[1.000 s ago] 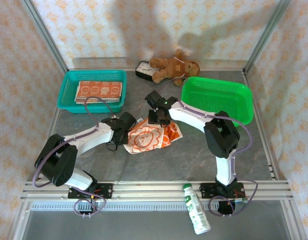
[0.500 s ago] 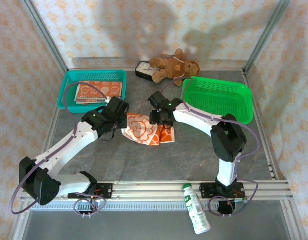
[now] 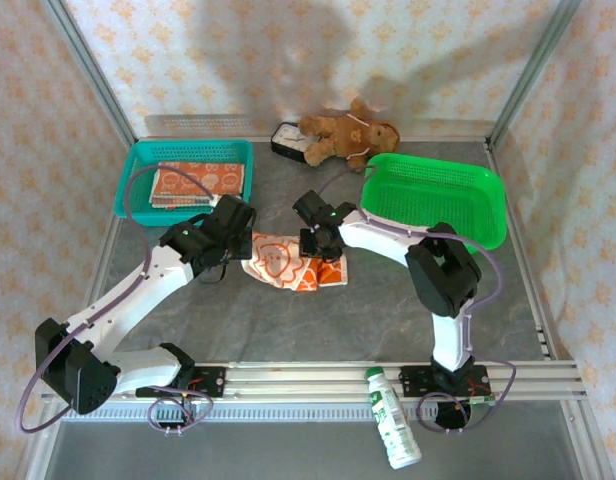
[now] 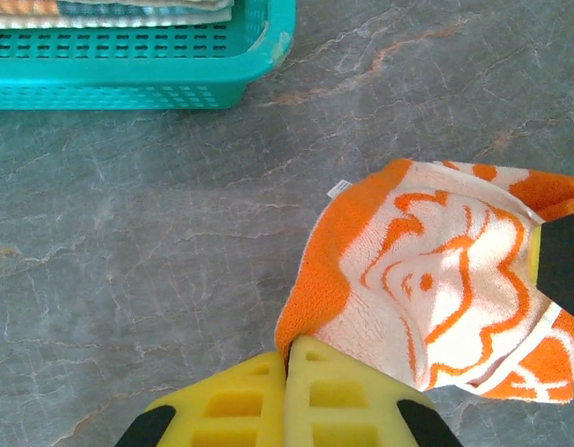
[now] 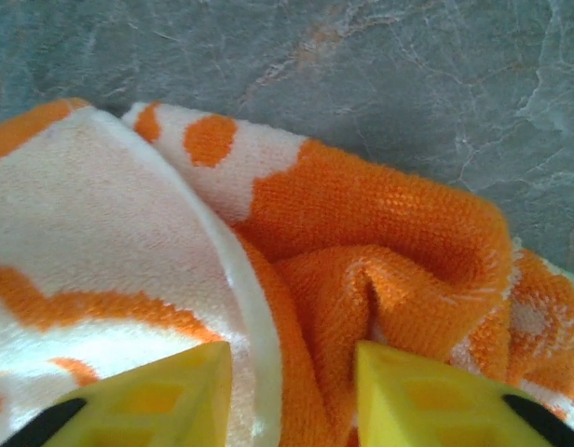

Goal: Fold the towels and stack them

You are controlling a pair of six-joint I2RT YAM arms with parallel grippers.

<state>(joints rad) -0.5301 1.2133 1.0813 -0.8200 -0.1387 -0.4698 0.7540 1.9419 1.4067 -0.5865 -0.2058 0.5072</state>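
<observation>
An orange-and-white towel with a cartoon face [image 3: 286, 262] lies crumpled and partly folded at mid-table. My left gripper [image 3: 240, 238] is at its left edge, and in the left wrist view the yellow fingers [image 4: 289, 352] are shut on the orange corner of the towel [image 4: 436, 279]. My right gripper [image 3: 323, 243] sits over the towel's right end. In the right wrist view it [image 5: 292, 377] is open, its jaws standing either side of a bunched orange fold [image 5: 362, 270]. Folded towels [image 3: 198, 182] are stacked in the teal basket [image 3: 138, 160].
The teal basket's wall [image 4: 129, 65] is just beyond the left gripper. A green basket [image 3: 488, 215] stands at the right. A brown teddy bear [image 3: 343, 132] and a black item [image 3: 286, 140] lie at the back. A bottle [image 3: 393, 432] lies by the front rail.
My left gripper has swung away from me and upward with the towel corner, pulling the cloth into a smaller, folded shape. The right gripper has shifted slightly toward me over the towel.
</observation>
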